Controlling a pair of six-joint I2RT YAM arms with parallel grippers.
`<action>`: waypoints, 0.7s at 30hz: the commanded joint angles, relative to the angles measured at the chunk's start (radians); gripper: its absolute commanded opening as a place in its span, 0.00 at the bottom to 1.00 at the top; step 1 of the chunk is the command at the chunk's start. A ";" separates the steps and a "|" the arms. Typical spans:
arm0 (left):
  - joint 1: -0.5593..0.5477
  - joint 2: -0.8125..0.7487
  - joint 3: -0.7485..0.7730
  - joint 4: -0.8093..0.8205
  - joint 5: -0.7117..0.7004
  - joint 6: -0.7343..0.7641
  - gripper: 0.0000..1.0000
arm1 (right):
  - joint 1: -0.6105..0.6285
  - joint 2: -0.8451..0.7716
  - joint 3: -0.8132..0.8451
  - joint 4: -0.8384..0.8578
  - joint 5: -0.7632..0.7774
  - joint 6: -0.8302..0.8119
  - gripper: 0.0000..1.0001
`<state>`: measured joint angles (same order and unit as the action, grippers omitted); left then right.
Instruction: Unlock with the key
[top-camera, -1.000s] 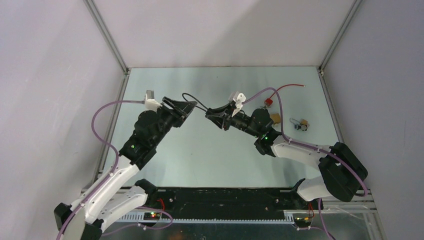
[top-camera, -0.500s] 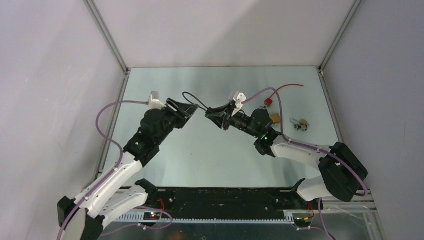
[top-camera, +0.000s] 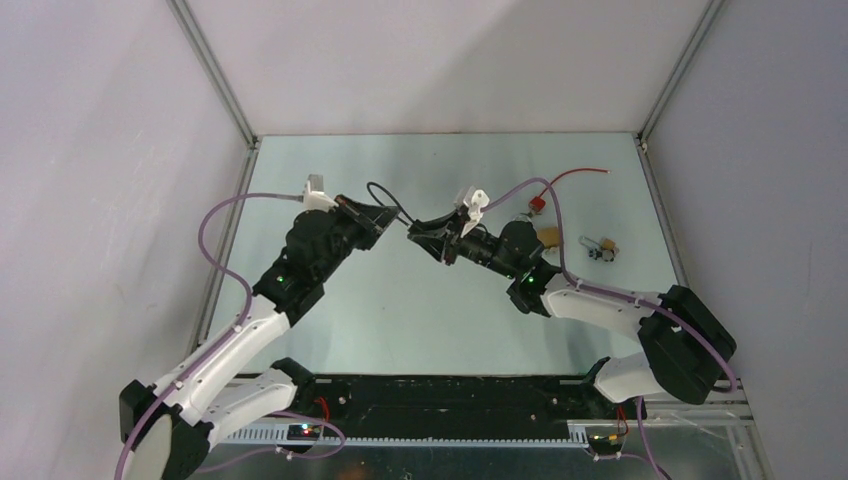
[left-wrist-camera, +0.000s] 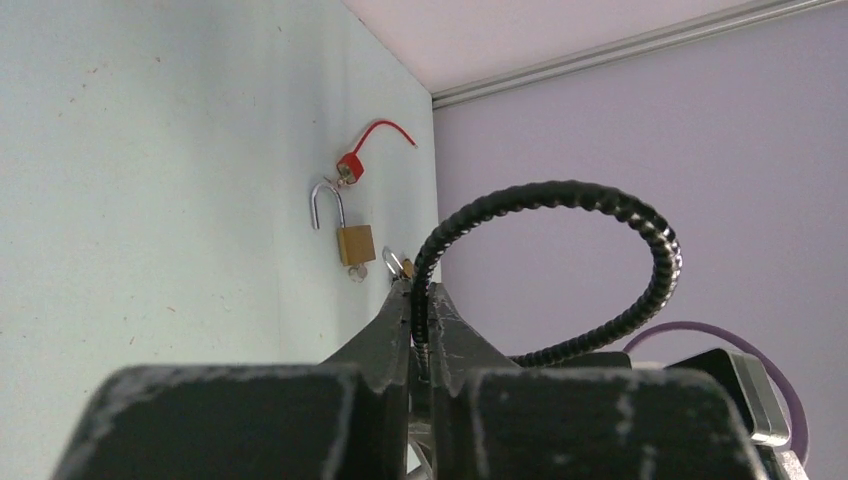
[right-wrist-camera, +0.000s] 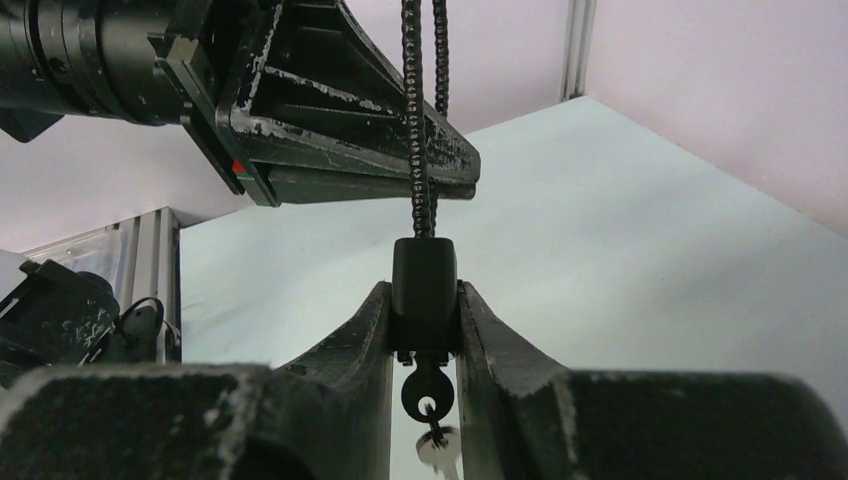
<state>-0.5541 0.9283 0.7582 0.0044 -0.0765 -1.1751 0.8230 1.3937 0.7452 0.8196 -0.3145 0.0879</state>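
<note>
While both arms met above the middle of the table (top-camera: 400, 320), a black cable lock hung in the air between them, clear of the surface. The right gripper (right-wrist-camera: 425, 300) was clenched on the lock body (right-wrist-camera: 424, 275), its fingers pressing the housing from either side. The left gripper (left-wrist-camera: 420, 300) pinched the ribbed steel cable (left-wrist-camera: 560, 200) a little above that housing, with the loop arching out over its jaws. A dark-headed key (right-wrist-camera: 427, 393) hung from the underside of the lock body, apparently seated in the keyway, and a paler spare key (right-wrist-camera: 440, 452) dangled from it on a ring.

Well apart on the right side of the table lay a brass padlock (left-wrist-camera: 354, 243) with its shackle swung open and a small red lock (left-wrist-camera: 349, 165) trailing a red wire.

The step in hand looked to be steadying the lock for the turn, since the cable end sat in the housing and nothing showed it released. The next move seemed to call for one gripper to let go and take the key's head. The other would have to hold the body firm against the twist, a delicate exchange given how little room lay beneath the right fingers.
</note>
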 joint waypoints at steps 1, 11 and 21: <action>0.021 -0.040 0.062 0.031 -0.072 0.045 0.05 | 0.011 -0.061 -0.027 -0.017 -0.008 -0.036 0.00; 0.117 -0.098 0.118 -0.025 -0.139 0.181 0.11 | 0.016 -0.161 -0.114 -0.212 0.037 -0.098 0.00; 0.120 -0.166 0.098 -0.272 -0.259 0.687 0.98 | -0.253 -0.326 -0.138 -0.423 0.134 0.127 0.00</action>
<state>-0.4400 0.8234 0.8619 -0.1608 -0.2333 -0.7345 0.6651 1.1301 0.5957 0.4858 -0.2447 0.1040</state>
